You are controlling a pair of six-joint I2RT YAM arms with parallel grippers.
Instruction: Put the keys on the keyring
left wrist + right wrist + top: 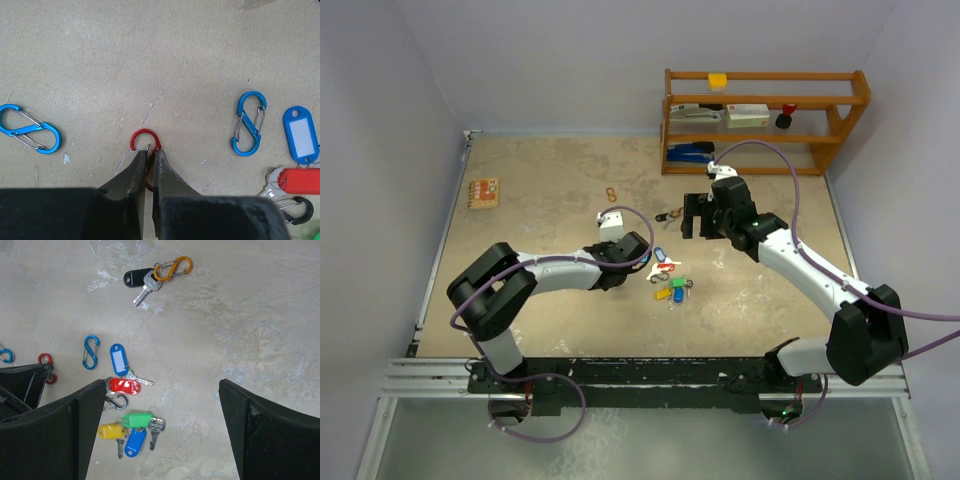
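Observation:
My left gripper point(149, 151) is shut on a red carabiner clip point(144, 135) that lies on the table, and the clip's top loop pokes out beyond the fingertips. Right of it lie a blue carabiner point(249, 123), a blue-tagged key point(300, 133) and a red-tagged key point(300, 180). My right gripper point(161, 385) is open and empty above the table. Below it lie keys with blue point(119, 360), red point(124, 386), green point(139, 419) and yellow point(112, 430) tags. A black-tagged key point(136, 277) hangs on an orange carabiner point(172, 268) farther off.
A second blue carabiner point(30, 135) lies left of my left gripper, and a black one point(116, 401) lies by the red tag. A wooden shelf point(765, 110) with a stapler and boxes stands at the back right. An orange booklet point(483, 192) lies at the far left.

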